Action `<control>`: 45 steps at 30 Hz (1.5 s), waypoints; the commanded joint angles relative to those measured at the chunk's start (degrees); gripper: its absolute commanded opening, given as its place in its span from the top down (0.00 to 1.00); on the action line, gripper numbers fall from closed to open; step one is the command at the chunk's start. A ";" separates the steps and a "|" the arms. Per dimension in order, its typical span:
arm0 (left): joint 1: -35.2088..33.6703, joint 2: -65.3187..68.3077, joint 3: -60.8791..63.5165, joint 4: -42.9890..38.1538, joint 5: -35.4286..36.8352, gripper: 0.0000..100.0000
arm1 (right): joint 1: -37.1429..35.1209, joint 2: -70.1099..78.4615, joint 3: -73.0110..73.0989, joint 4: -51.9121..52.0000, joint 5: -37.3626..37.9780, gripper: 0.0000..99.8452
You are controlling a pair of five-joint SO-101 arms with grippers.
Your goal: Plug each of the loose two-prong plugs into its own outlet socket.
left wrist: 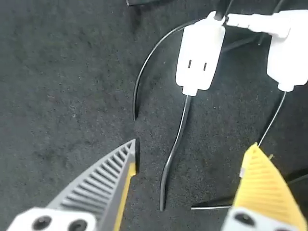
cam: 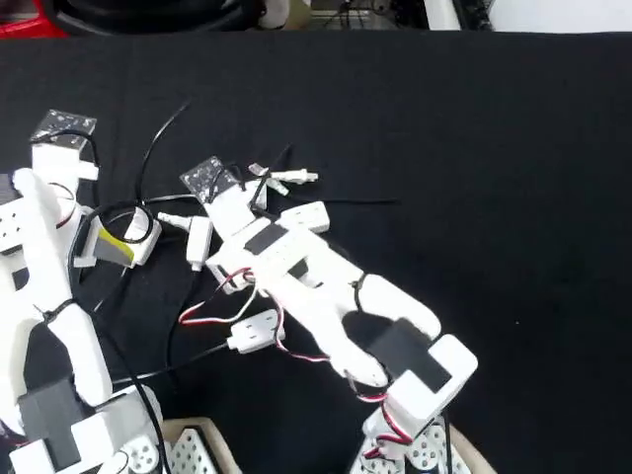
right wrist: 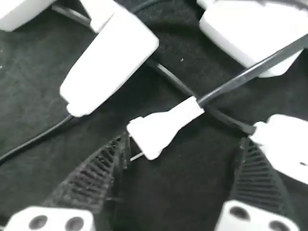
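Plug (right wrist: 161,127) sits inside your right gripper (right wrist: 185,142), spread wide to pinch it; left gripper (left wrist: 191,146) gapes near a socket (left wrist: 198,57).

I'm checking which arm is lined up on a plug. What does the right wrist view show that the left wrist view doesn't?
Only the right wrist view: a loose two-prong plug lying at the open right gripper, near one finger. Only the left wrist view: an outlet socket, both slots facing up, ahead of the open left gripper. Both: black cords on the black table cover.
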 commanded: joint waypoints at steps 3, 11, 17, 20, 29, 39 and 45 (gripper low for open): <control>0.66 -2.11 0.04 -1.05 -0.44 0.66 | 5.10 -0.31 -3.91 -0.97 -0.70 0.79; 2.42 -2.11 0.04 -1.05 -0.44 0.66 | 10.37 0.04 -7.87 6.15 -13.27 0.98; 3.56 -2.11 -0.04 -1.05 -0.44 0.66 | 10.29 0.04 -8.66 8.70 -16.62 0.97; 3.65 -2.11 -0.04 -1.85 -0.35 0.66 | 9.67 0.13 -8.66 6.59 -20.31 0.97; 3.56 -1.58 0.22 -4.40 2.29 0.66 | 4.04 1.63 -8.57 5.54 -31.30 0.88; 3.47 -1.49 0.22 -5.98 2.29 0.66 | 6.51 13.93 -21.05 10.73 -33.49 0.87; 3.47 -2.02 0.84 -5.89 2.29 0.66 | 4.57 18.77 -27.74 18.46 -32.97 0.87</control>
